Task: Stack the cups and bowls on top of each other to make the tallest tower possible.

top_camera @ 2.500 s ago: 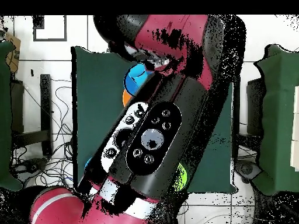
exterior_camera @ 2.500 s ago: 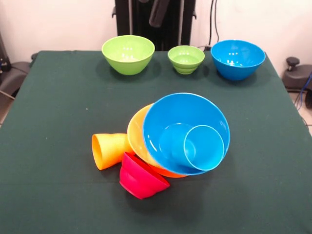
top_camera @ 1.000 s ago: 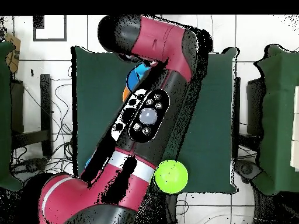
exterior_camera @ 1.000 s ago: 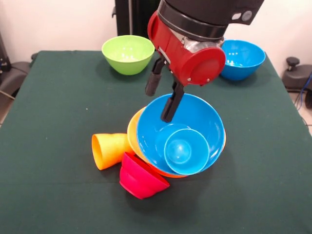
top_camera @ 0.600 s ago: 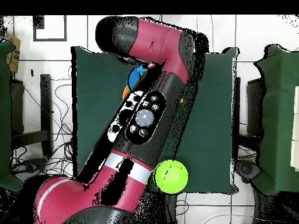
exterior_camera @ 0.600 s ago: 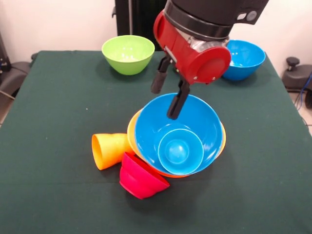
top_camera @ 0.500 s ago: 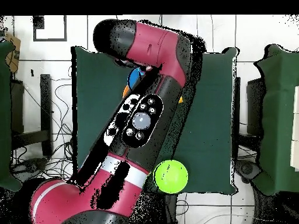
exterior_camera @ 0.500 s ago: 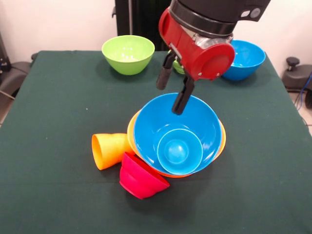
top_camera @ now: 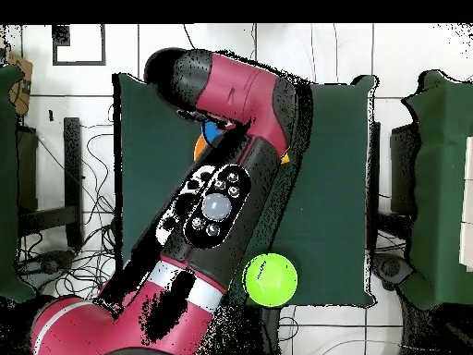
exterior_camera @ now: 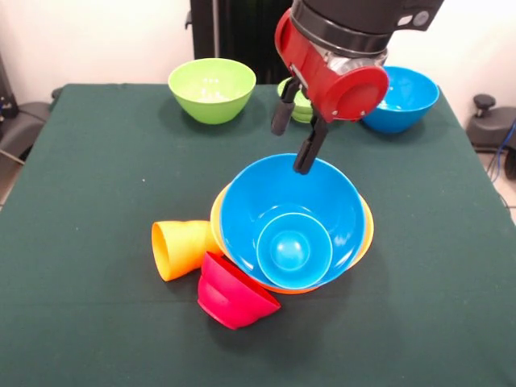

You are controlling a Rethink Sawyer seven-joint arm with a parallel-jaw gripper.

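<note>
A large blue bowl [exterior_camera: 322, 197] sits tilted inside the yellow-orange bowl [exterior_camera: 216, 216] at mid table. A small blue cup [exterior_camera: 293, 250] stands inside it. The orange cup [exterior_camera: 181, 248] lies on its side at the stack's left. The small red bowl [exterior_camera: 234, 292] is tipped against the stack's front. My gripper [exterior_camera: 296, 133] hangs open and empty above the blue bowl's far rim. In the overhead view my arm [top_camera: 222, 199] hides the stack except a blue patch [top_camera: 214, 131] and some orange edges. The purple bowl is out of view.
A large green bowl [exterior_camera: 212, 89] stands at the back left and shows in the overhead view [top_camera: 270, 279]. Another blue bowl [exterior_camera: 405, 97] stands at the back right. A small green item [exterior_camera: 298, 106] is half hidden behind the gripper.
My gripper has moved back and to the right, still open. The bowls and cups have not moved.
</note>
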